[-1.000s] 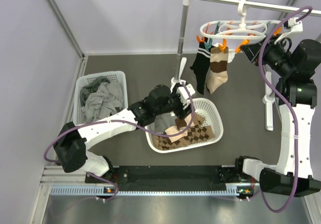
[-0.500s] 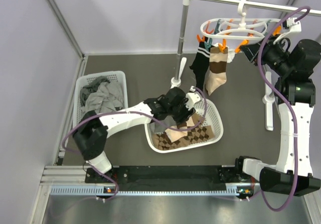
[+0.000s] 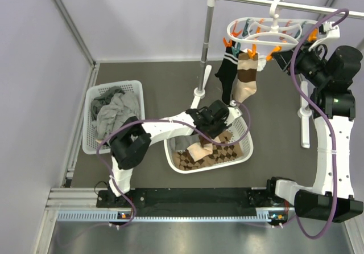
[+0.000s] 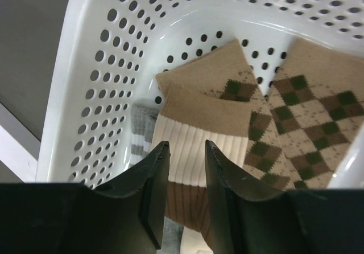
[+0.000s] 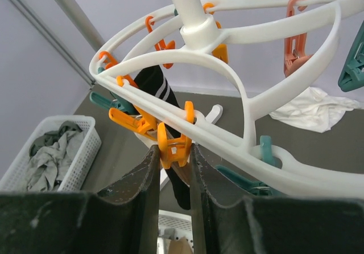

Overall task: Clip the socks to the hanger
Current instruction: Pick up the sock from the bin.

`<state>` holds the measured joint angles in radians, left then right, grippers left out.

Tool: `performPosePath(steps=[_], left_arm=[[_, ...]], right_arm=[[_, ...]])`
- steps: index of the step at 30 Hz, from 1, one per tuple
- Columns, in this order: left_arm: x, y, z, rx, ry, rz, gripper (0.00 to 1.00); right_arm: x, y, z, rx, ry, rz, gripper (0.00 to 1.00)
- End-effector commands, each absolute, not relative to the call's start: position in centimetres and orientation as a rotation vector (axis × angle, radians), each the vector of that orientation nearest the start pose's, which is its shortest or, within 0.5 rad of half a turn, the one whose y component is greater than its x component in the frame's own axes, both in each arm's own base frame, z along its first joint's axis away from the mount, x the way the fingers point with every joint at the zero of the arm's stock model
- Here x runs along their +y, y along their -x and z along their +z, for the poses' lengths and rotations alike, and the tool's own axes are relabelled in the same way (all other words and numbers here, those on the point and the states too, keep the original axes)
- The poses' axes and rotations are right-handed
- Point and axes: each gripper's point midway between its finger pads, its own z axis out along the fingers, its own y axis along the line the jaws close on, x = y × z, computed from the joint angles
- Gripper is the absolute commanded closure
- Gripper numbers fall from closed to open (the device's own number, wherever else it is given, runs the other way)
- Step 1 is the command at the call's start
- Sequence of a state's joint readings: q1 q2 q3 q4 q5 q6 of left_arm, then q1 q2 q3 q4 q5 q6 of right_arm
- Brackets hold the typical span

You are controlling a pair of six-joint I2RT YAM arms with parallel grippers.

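The white hanger (image 3: 267,31) hangs from the rail, with a black sock (image 3: 226,78) and a tan brown-banded sock (image 3: 246,83) clipped to it. My right gripper (image 3: 282,58) is at its right side, and in the right wrist view it (image 5: 172,149) is shut on an orange peg (image 5: 172,135) under the ring (image 5: 227,77). My left gripper (image 3: 218,128) is low inside the white basket (image 3: 248,135). In the left wrist view it (image 4: 186,146) is open just above a second tan banded sock (image 4: 196,130), with a grey sock (image 4: 141,130) beside it.
A brown diamond-patterned cloth (image 4: 310,120) lies in the same basket. A second basket (image 3: 94,94) of grey garments stands at the left. The rail's upright pole (image 3: 207,43) stands behind the basket. A white cloth (image 5: 307,109) lies on the floor.
My left arm has reached lower into the centre basket. The hanger has tilted slightly. The right gripper has stayed at the peg.
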<state>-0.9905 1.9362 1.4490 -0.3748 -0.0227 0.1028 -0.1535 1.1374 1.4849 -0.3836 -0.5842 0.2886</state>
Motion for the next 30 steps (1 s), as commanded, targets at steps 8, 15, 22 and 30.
performPosePath(steps=[8, 15, 22, 30], left_arm=[[-41.5, -28.1, 5.6, 2.172, -1.298, -0.320, 0.70], [-41.0, -27.4, 5.5, 2.199, -1.307, -0.326, 1.00], [-40.6, -26.9, 9.5, 2.120, -1.256, -0.394, 1.00], [-40.0, -26.3, 17.1, 1.937, -1.126, -0.515, 1.00]], right_arm=[[5.3, -33.8, 45.5, 1.582, 0.122, 0.547, 1.00], [5.3, -33.8, 45.5, 1.582, 0.123, 0.543, 1.00], [5.3, -33.7, 45.5, 1.584, 0.126, 0.543, 1.00], [5.4, -33.6, 45.9, 1.577, 0.135, 0.542, 1.00]])
